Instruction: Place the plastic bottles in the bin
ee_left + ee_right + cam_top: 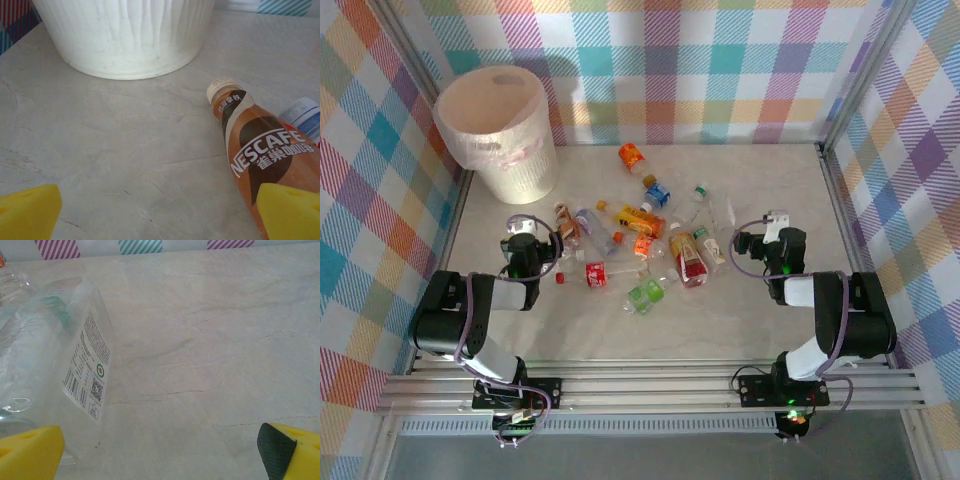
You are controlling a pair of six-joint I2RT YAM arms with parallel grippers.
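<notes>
Several plastic bottles [642, 240] lie scattered across the middle of the table. The cream-white bin [498, 135] with its liner stands at the back left. My left gripper [525, 240] hovers low over the table in front of the bin [125, 35], open, yellow fingertips [27, 212] wide apart over bare table. A brown Nescafe bottle [260, 155] lies by its right finger. My right gripper [760, 243] sits at the right of the pile, open, fingertips [290, 450] spread. A clear bottle with a white label [55, 355] lies by its left finger.
Plaid walls enclose the table [740, 320] on three sides. A blue-and-white labelled bottle [305, 117] lies behind the Nescafe bottle. Metal rails run along the near edge by the arm bases.
</notes>
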